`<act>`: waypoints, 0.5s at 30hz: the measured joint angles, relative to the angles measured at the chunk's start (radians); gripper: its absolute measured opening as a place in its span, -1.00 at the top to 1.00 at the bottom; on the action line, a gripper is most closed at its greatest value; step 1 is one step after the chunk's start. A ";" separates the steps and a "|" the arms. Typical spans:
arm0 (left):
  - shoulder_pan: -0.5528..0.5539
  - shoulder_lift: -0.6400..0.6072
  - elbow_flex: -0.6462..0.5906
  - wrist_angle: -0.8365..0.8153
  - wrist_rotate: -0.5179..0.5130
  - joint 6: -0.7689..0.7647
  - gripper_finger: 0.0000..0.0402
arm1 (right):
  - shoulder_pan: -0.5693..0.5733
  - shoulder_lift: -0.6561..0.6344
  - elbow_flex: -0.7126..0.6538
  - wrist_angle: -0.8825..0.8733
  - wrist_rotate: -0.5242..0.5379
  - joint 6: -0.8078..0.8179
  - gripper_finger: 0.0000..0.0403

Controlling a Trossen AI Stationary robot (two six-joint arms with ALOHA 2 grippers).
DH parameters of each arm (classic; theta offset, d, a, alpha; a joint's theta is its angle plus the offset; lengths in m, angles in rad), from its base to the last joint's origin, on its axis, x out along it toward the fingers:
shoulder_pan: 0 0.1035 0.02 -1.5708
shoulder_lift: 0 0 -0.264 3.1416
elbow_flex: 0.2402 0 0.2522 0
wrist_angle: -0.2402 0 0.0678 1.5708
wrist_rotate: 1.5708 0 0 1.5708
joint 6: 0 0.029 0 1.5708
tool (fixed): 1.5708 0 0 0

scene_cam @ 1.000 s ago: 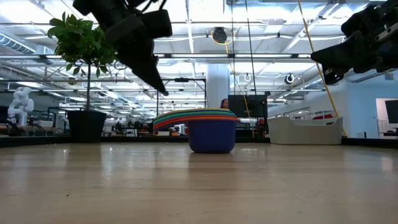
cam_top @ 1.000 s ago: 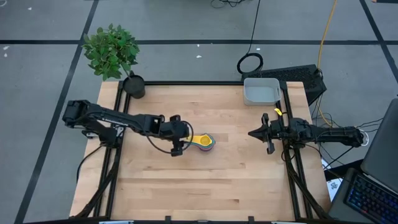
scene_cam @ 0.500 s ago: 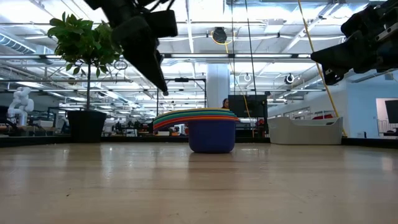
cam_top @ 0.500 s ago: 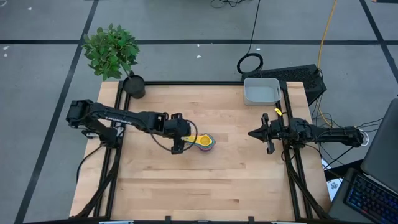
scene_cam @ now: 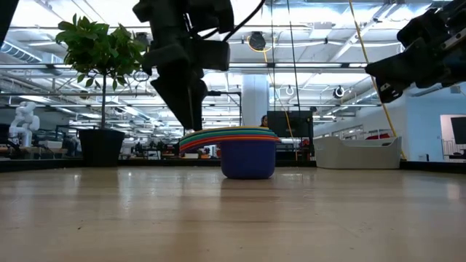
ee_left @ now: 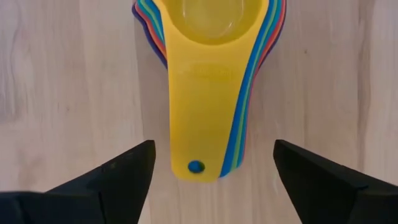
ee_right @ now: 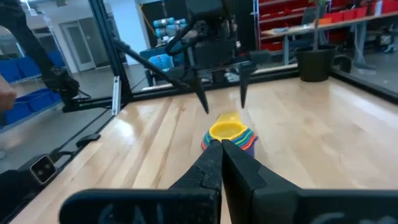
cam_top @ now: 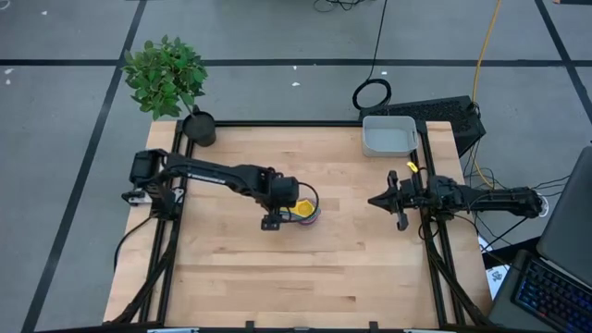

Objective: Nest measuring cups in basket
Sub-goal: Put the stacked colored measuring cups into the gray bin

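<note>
The measuring cups point(cam_top: 309, 211) stand nested in one stack on their base at the table's middle, yellow on top point(ee_left: 211, 25). Their stacked flat handles point(ee_left: 208, 124) jut toward the table's left. My left gripper point(cam_top: 277, 211) is open and points down over those handles. One finger stands on each side of them point(ee_left: 212, 149), with a gap to both. In the low view its tips point(scene_cam: 193, 120) reach about handle height. My right gripper point(cam_top: 377, 199) is shut and hovers near the right edge, right of the cups. The light grey basket point(cam_top: 388, 136) sits at the far right corner.
A potted plant point(cam_top: 166, 79) in a black pot point(cam_top: 199, 128) stands at the far left corner. Bare wood lies between the stack and the basket point(scene_cam: 357, 153). Cables and a laptop lie beyond the right edge.
My left gripper has moved right toward the cup stack and come down, tipping from a slant to nearly straight down. Its fingertips now stand beside the handles. The cups and my right arm have kept still.
</note>
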 joint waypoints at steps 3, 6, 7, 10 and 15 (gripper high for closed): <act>0.003 0.002 0.000 0.011 0.000 0.003 -0.66 | 0.000 0.012 0.000 -0.001 -0.001 0.014 1.00; 0.013 0.011 0.002 0.035 0.000 -0.001 -0.66 | 0.000 0.018 0.000 -0.002 -0.001 0.015 1.00; 0.017 0.012 0.002 0.029 0.000 -0.001 -0.66 | 0.000 0.020 0.000 -0.002 -0.001 0.015 1.00; 0.022 0.029 0.003 0.043 0.027 -0.002 -0.66 | 0.000 0.022 0.000 -0.002 -0.002 0.015 1.00; 0.015 0.053 0.002 0.058 0.071 -0.012 -0.66 | 0.000 0.022 0.000 -0.003 -0.004 0.015 1.00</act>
